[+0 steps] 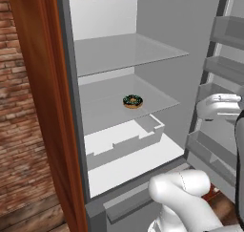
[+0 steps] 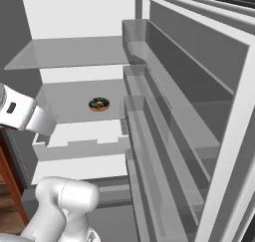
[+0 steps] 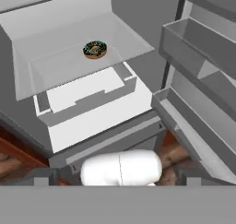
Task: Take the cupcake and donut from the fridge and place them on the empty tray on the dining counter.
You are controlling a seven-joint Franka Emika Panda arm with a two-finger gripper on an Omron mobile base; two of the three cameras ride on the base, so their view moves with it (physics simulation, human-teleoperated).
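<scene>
On middle fridge (image 1: 157, 45) shelf, donut (image 1: 132, 101) alone, gripper jaws wide apart, nothing held

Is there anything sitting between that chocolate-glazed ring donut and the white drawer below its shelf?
No. In the hand view, only bare glass shelf separates the chocolate-glazed ring donut from the white drawer underneath.

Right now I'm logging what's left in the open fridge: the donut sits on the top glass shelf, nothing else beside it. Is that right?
Not quite. The donut lies on the lower of the two glass shelves in the fridge, just above the white drawer, not on the top shelf. The left base view shows this. It does sit alone on that shelf.
</scene>
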